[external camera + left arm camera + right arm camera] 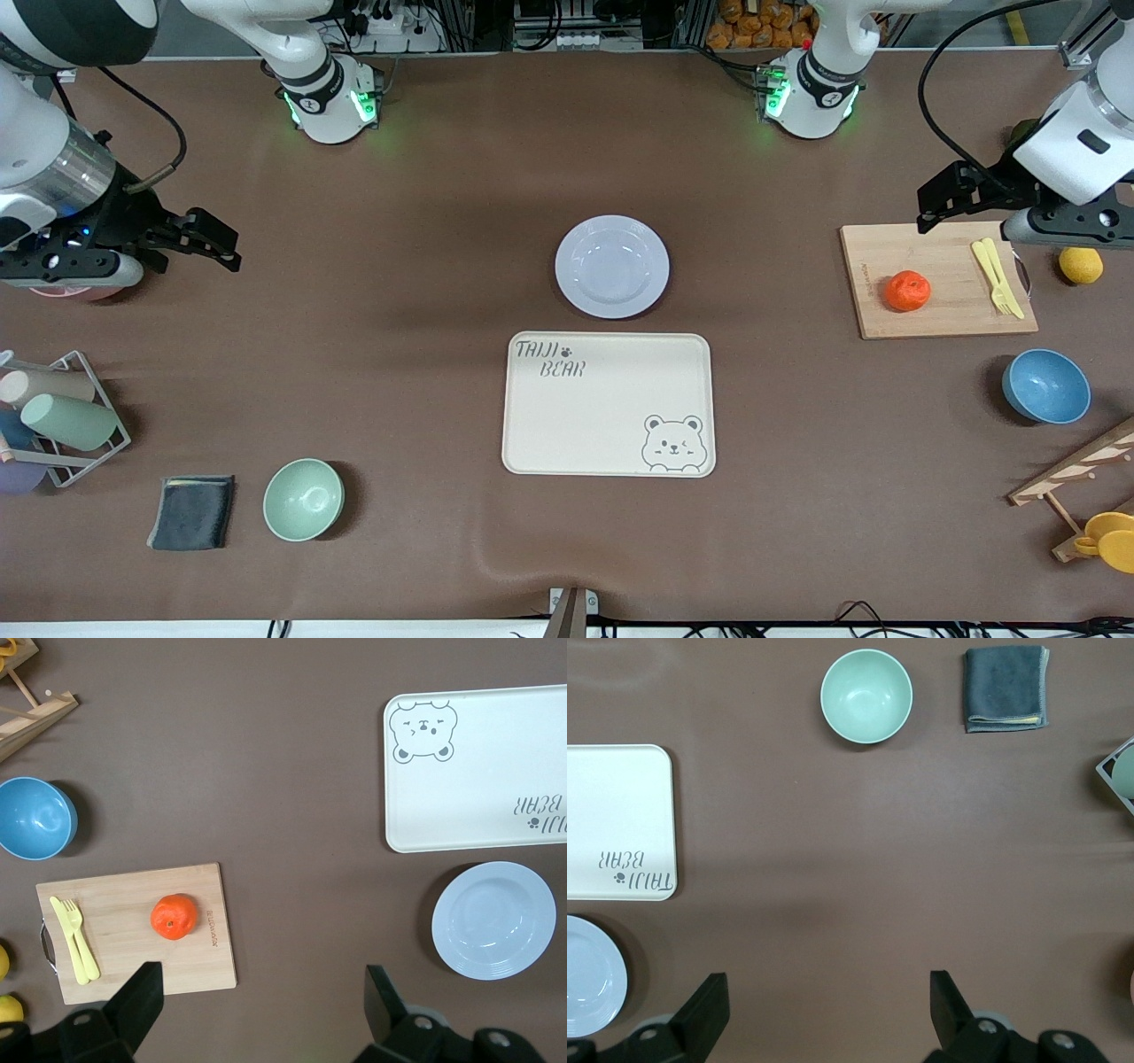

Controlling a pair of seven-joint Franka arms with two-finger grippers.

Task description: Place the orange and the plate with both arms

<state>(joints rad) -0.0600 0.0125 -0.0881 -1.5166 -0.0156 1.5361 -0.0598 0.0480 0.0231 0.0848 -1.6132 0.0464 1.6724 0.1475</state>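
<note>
Orange (907,291) near open left tool (939,206)

Orange (907,291) is sitting on a cutting board (939,315) with bare board all around it; yellow fork and knife (998,276) are lying side by side. Plate (611,266) is lying just beside the tray (608,403), open worktop (399,310) surrounding it elsewhere.

A robotics lab. Two arm bases (332,97) stand bolted at twelve o'clock along a brown-covered table (425,292). Cables and metal framing (532,22) crowd the edge.
</note>
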